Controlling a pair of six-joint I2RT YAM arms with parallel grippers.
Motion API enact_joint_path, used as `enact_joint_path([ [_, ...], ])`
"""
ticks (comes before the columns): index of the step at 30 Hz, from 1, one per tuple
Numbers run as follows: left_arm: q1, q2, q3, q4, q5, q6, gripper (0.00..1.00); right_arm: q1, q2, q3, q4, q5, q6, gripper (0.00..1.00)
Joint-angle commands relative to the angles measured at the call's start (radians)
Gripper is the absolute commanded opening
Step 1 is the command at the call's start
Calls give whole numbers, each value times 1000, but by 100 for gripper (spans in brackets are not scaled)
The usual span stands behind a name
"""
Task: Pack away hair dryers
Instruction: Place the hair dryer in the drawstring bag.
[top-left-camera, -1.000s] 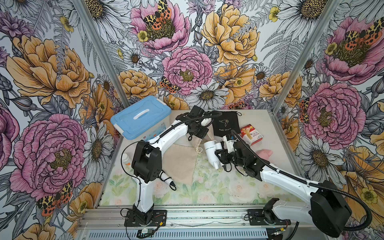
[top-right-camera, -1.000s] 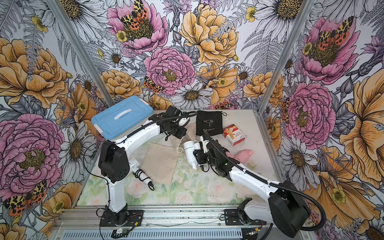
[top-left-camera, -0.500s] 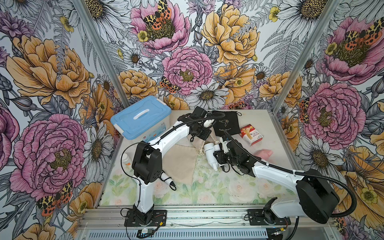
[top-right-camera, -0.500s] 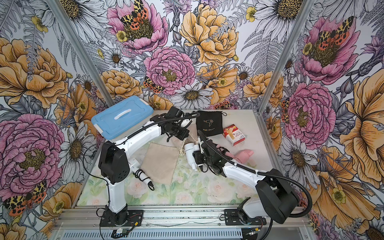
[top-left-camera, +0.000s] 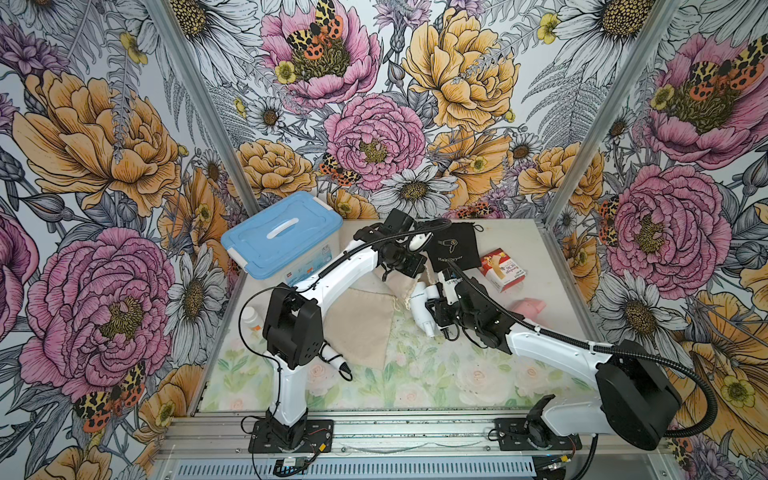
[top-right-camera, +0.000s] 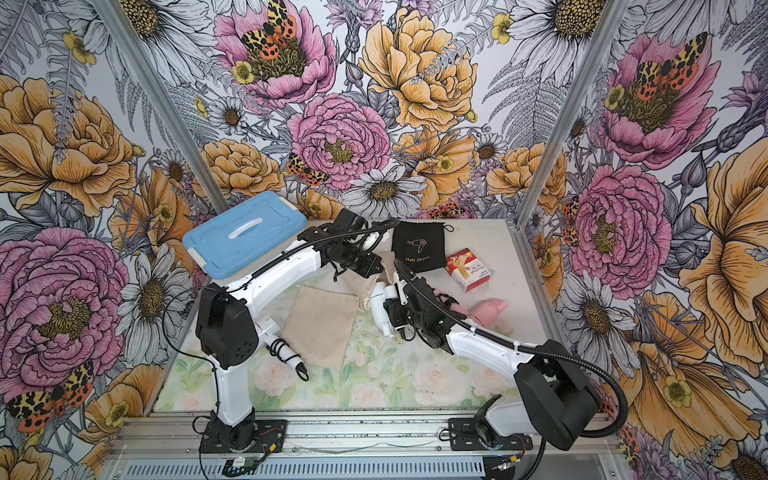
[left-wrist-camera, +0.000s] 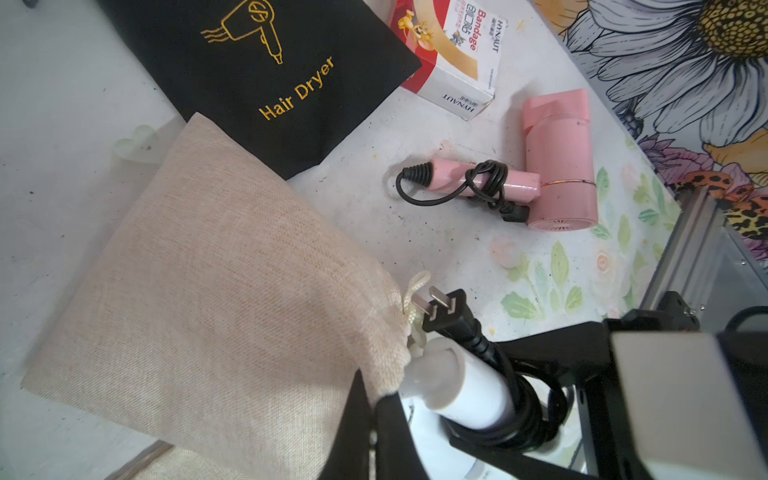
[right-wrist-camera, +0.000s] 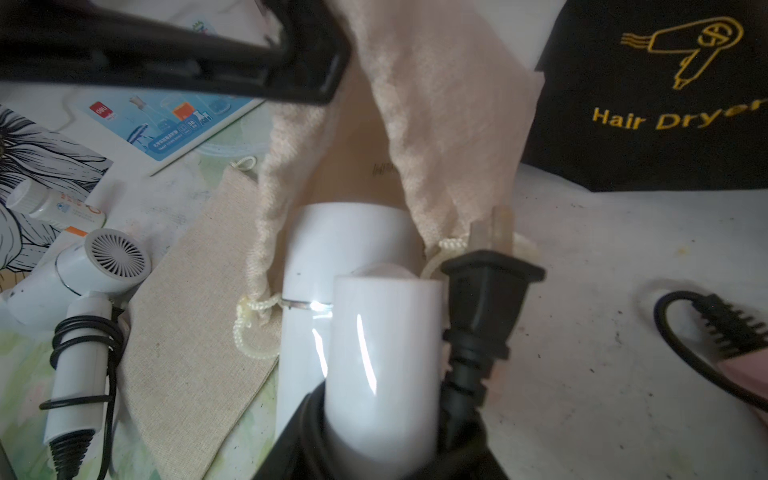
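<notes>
Near left, a second white dryer (top-right-camera: 286, 349) lies loose beside a flat beige pouch (top-right-camera: 322, 328), and the pink dryer (left-wrist-camera: 557, 166) waits at the right: none packed yet, I judge. Midway, your right tool (top-left-camera: 435, 309) clasps the white hair dryer (right-wrist-camera: 361, 332) by its corded handle. Its barrel is entering the open beige pouch (left-wrist-camera: 208, 291), whose rim your left tool (left-wrist-camera: 372, 432) pinches tight. Beyond, the black pouch (left-wrist-camera: 266, 62) and bandage box (left-wrist-camera: 453, 54) crowd you; the near desk (top-left-camera: 415, 386) is roomier.
</notes>
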Motion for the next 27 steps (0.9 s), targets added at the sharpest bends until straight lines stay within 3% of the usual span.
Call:
enact_joint_path([
  [1, -9, -6, 33, 9, 47, -16, 0, 5, -47, -1, 127, -47, -28, 23],
  [9, -4, 7, 40, 8, 36, -16, 0, 19, -88, -6, 110, -57, -50, 23],
  [27, -32, -48, 35, 9, 76, -8, 0, 19, 23, 20, 166, -91, -34, 23],
])
